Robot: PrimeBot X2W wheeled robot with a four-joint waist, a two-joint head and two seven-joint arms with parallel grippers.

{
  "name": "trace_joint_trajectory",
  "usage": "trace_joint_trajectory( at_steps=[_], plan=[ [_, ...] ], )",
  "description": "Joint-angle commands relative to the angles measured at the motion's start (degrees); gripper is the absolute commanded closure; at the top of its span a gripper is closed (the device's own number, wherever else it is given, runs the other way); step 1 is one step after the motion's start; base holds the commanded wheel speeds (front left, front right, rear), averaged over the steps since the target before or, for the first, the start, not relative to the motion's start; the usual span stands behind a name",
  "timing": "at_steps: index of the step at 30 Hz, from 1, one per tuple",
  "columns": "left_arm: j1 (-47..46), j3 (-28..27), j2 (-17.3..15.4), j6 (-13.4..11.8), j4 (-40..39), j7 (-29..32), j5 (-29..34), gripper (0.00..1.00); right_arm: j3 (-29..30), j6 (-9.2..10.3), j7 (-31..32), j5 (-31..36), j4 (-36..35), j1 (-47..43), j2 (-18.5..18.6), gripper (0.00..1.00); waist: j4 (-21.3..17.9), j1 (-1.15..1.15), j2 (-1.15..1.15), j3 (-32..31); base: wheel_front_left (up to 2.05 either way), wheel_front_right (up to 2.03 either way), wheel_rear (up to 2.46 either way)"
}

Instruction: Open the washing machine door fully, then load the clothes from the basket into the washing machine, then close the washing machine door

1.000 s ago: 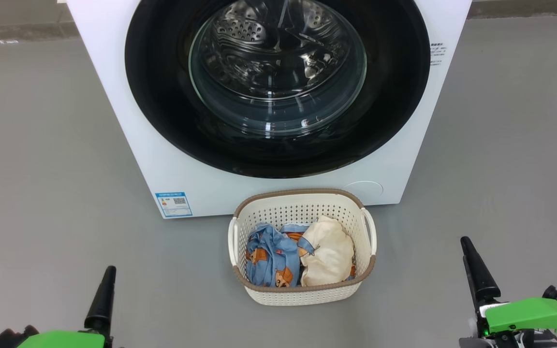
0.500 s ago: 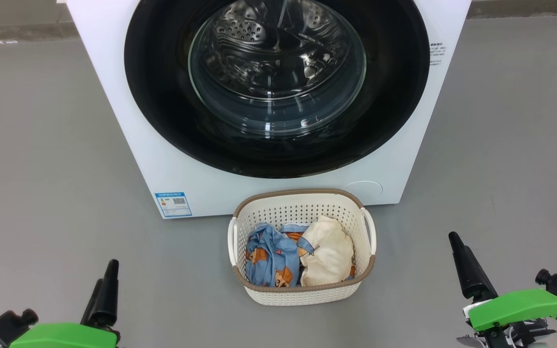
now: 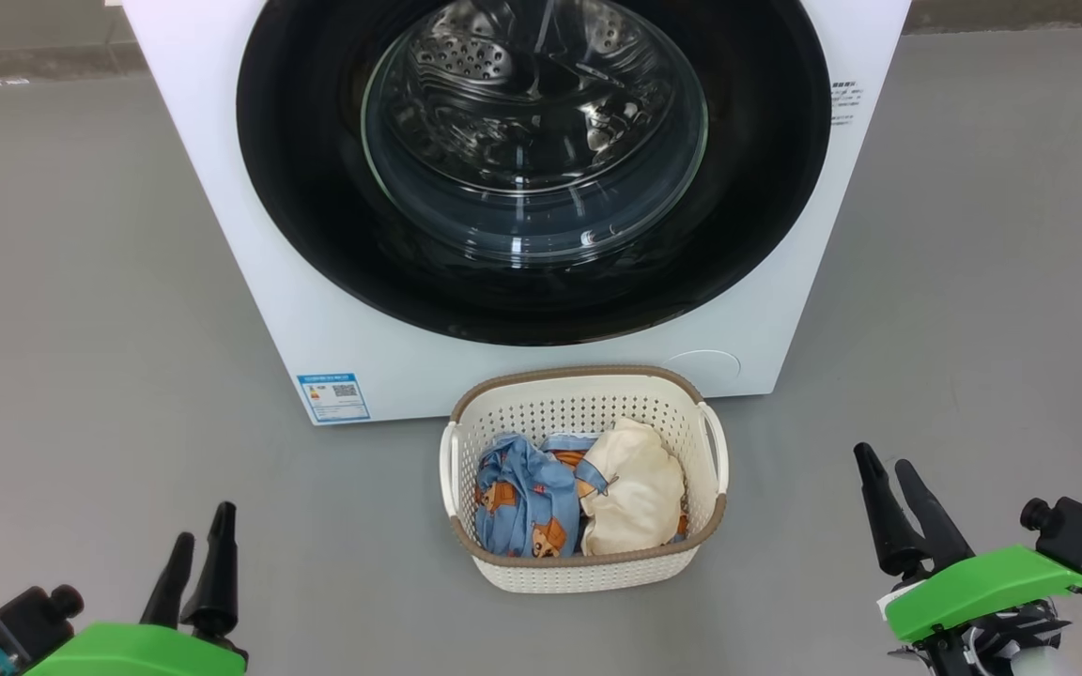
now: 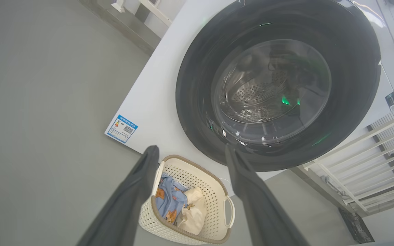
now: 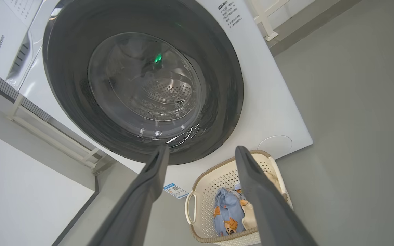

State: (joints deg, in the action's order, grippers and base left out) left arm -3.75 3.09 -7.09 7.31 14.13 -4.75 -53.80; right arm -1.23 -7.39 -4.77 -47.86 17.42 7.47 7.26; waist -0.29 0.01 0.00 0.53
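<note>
The white washing machine [image 3: 250,282] stands in front of me with its round black door [image 3: 316,207] shut; the steel drum shows through the glass. On the floor before it is the cream basket [image 3: 579,573]. Inside lie the clothes, a blue printed garment [image 3: 522,493] beside a cream one [image 3: 640,488]. My left gripper [image 3: 205,526] hangs open at the lower left, well left of the basket. On the other side, right of the basket, my right gripper [image 3: 884,460] is open too. Both are empty. The wrist views look up at the door [image 4: 197,85] [image 5: 63,78] and down on the basket [image 4: 197,172] [image 5: 214,181].
Grey floor [image 3: 81,329] spreads on both sides of the machine. A white slatted rack [image 4: 371,150] stands beside the machine, and a white appliance [image 5: 2,37] is seen next to it in the right wrist view. A small blue label [image 3: 332,397] marks the machine's lower front.
Both wrists have turned, so two fingers of each gripper now show instead of one. The right gripper has drifted a little left. Machine, basket and clothes have not moved.
</note>
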Motion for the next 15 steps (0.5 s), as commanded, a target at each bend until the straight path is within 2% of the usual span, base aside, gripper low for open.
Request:
trace_joint_trajectory(
  at_steps=[1,15],
  plan=[
    [-2.8,-1.0,-1.7,0.1,-1.9,-0.9,2.1,0.00,-1.1,-0.06,-0.9,2.5,-1.2,3.3,0.9,0.00,0.0,0.00,0.00,0.0,0.00,0.00,0.00],
    [-3.1,-1.5,-2.4,0.1,-2.3,-3.2,12.3,0.00,-1.9,-0.07,-3.3,12.0,0.7,4.6,1.1,0.00,-0.4,0.00,0.00,0.2,0.00,0.00,0.00]
  ],
)
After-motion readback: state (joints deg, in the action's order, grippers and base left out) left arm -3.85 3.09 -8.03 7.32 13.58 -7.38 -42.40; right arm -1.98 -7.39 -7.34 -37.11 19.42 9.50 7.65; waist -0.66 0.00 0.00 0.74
